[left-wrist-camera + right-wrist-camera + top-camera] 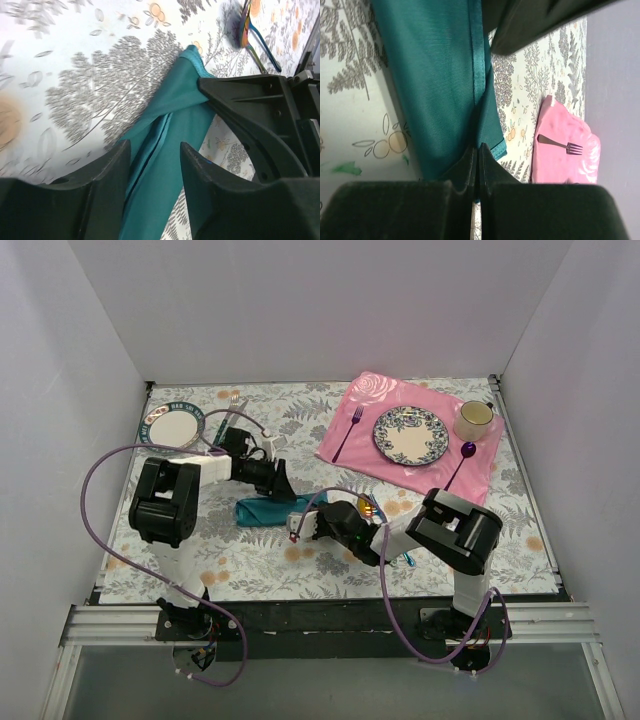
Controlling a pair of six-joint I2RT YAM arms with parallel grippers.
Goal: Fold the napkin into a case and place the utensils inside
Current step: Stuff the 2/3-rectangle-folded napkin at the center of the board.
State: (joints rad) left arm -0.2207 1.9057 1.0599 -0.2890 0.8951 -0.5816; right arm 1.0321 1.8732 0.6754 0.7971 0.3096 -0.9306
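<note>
On the floral tabletop (250,570), the jaws of the left arm (165,502) stand apart, straddling the folded teal napkin (262,511) from its 12 o'clock side. The jaws of the right arm (452,530) are pressed together at the napkin's 3 o'clock end; whether they pinch cloth is unclear.

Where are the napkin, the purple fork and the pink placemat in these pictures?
napkin (169,131): left wrist view, middle of the cloth.
purple fork (346,437): top view, its handle.
pink placemat (372,392): top view, bare far corner.
</note>
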